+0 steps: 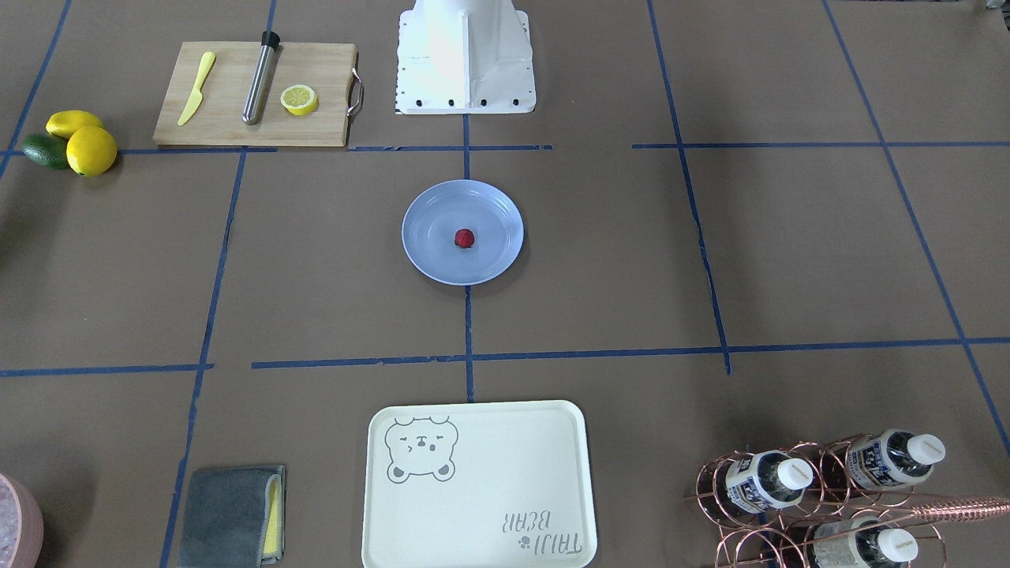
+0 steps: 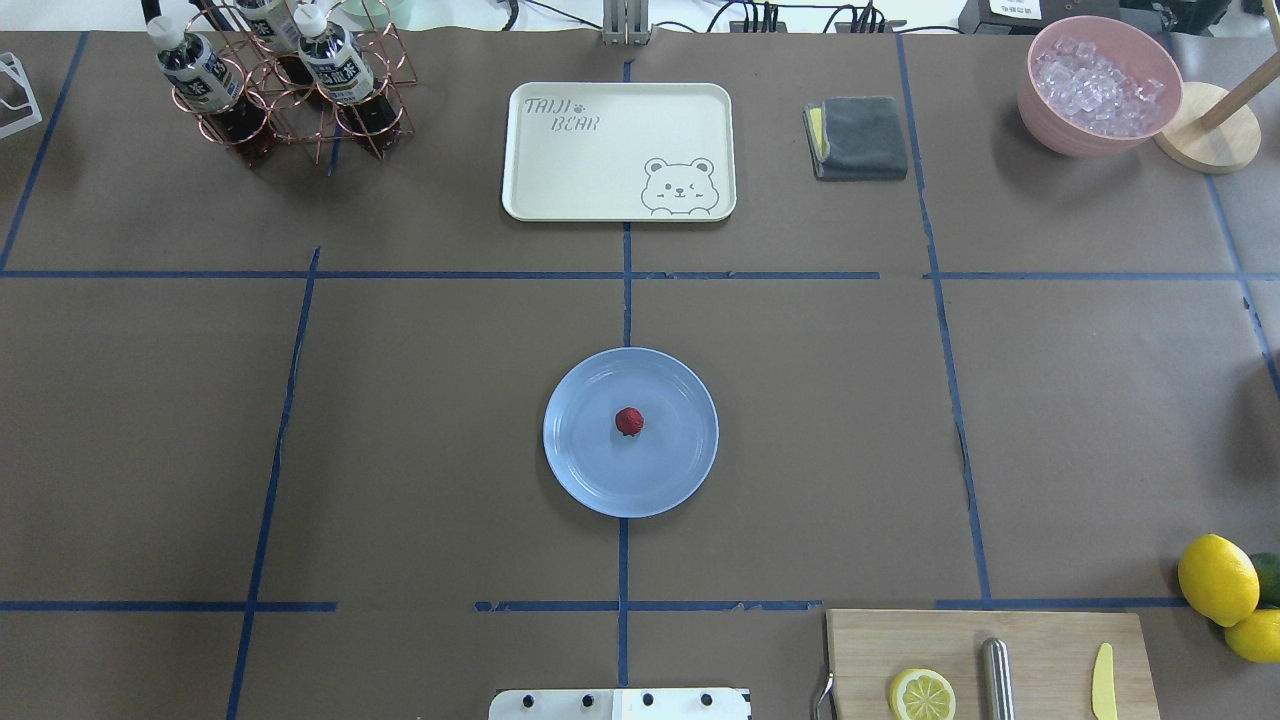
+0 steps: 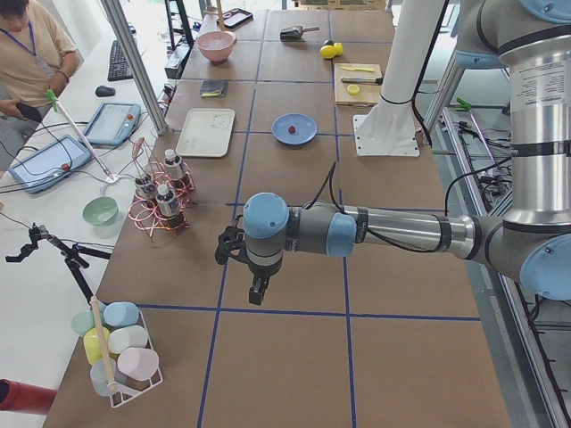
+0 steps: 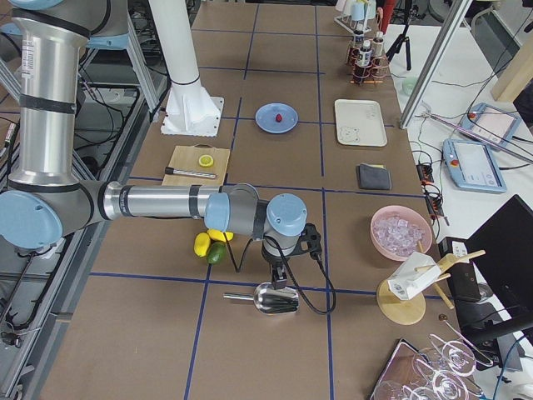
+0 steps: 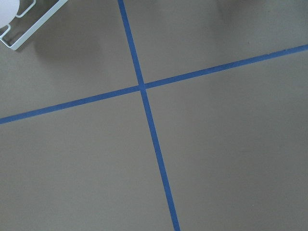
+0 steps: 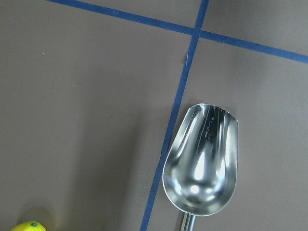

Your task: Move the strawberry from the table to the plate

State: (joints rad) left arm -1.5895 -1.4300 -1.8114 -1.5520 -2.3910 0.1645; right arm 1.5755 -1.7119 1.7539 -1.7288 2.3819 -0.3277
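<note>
The small dark-red strawberry (image 2: 629, 421) (image 1: 465, 238) lies in the middle of the pale-blue plate (image 2: 585, 470) (image 1: 430, 260), which stands at the centre of the brown paper table (image 2: 420, 400). Both arms are far from it. My left gripper (image 3: 257, 291) hangs over bare table near the robot's left end, and it shows only in the exterior left view, so I cannot tell its state. My right gripper (image 4: 277, 280) hangs well above a metal scoop (image 6: 202, 163) near the right end, also seen only from the side. Neither wrist view shows fingers.
Beyond the plate lie the cream bear tray (image 2: 600, 170), a bottle rack (image 2: 280, 110), a grey cloth (image 2: 860, 138) and a pink bowl of ice (image 2: 1050, 135). A cutting board (image 2: 1040, 640) and lemons (image 2: 1217, 578) sit near the right. A person (image 3: 27, 53) stands by the far side.
</note>
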